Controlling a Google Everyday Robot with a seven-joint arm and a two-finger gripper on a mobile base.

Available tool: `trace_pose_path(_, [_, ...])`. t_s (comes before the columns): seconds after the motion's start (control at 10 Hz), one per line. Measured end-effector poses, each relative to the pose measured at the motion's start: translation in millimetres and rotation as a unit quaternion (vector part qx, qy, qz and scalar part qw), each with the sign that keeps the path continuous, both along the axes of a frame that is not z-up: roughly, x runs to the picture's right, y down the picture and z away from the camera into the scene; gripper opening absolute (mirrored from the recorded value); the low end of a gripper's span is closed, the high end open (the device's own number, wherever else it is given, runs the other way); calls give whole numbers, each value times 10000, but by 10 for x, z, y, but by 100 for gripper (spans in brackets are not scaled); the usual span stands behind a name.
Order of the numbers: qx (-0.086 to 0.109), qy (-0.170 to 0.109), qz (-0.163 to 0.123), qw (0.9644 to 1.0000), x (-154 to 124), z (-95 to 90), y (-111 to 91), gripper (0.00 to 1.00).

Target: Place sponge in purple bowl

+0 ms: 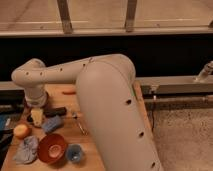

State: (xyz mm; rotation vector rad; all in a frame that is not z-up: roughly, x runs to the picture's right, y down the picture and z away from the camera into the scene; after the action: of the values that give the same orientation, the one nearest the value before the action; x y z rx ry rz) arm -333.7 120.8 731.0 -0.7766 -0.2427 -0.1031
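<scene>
Wood table (65, 134) ran along a dark window wall, its far edge against a pale rail and speckled floor (180, 135) to its right. The white arm (110, 110) filled the foreground and covered most of the table's right half. It reached left and bent down over the table's left end.

The gripper (37, 116) hung there under the wrist. Its fingers were spread wide with nothing between them. Whether it touched the surface could not be told.

The left end was crowded. A black bar (56, 111) lay just right of the gripper, an orange ball (21, 131) sat near the left edge, and a rag (26, 149), an orange bowl (51, 147) and a blue cup (75, 152) lined the near edge. A utensil (78, 123) lay close to the arm. Bare wood showed only in a small patch between these things and in a strip toward the far edge.

The sponge (52, 124) lay flat on the table just beside the gripper, to its right and a little nearer the camera, below the bar. The purple bowl was hidden behind the wrist.
</scene>
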Motion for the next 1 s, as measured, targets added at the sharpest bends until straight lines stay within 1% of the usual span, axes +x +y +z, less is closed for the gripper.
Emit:
trace_pose_path(0.1, [4, 13, 3, 10000, 10, 6, -9, 80])
trace_pose_path(0.2, [-31, 46, -7, 10000, 5, 18, -12, 80])
trace_pose_path(0.3, [-104, 53, -46, 9999, -5, 45, 32, 80])
trace_pose_path(0.4, [-225, 36, -68, 9997, 7, 127, 164, 80])
trace_pose_path(0.6, [-360, 17, -9, 9993, 88, 238, 347, 80])
trace_pose_path(0.8, [-453, -23, 31, 9990, 105, 258, 454, 80])
trace_pose_path(1.0, [-535, -73, 24, 9985, 82, 289, 519, 80])
